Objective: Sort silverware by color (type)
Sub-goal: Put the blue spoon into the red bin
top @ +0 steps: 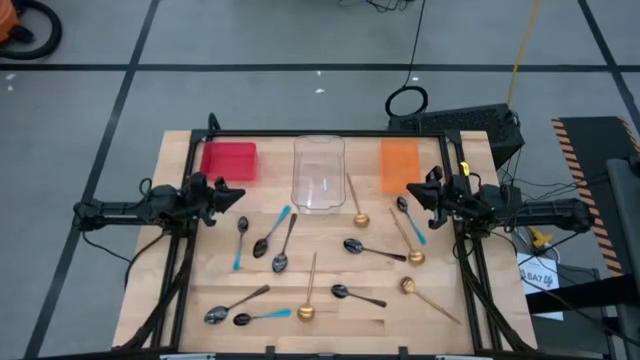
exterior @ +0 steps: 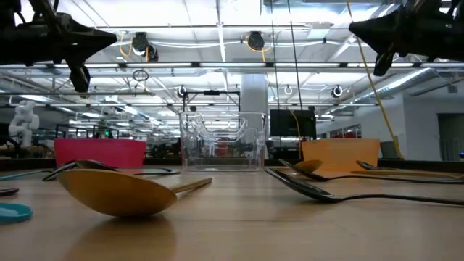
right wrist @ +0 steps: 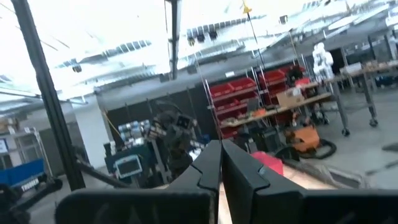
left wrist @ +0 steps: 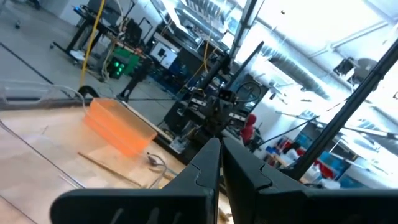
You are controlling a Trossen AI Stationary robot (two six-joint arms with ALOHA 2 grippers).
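Overhead, both pincers (top: 238,193) (top: 411,193) hover closed, facing inward.

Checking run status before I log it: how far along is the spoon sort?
Nothing looks sorted yet. The red bin, clear bin and orange bin hold no spoons. Left hand and right hand are shut and empty, raised at the table's sides. All the spoons lie scattered on the table.

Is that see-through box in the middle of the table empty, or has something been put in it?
Empty. The clear box shows only bare wood through its walls from above, and every spoon lies outside it on the table.
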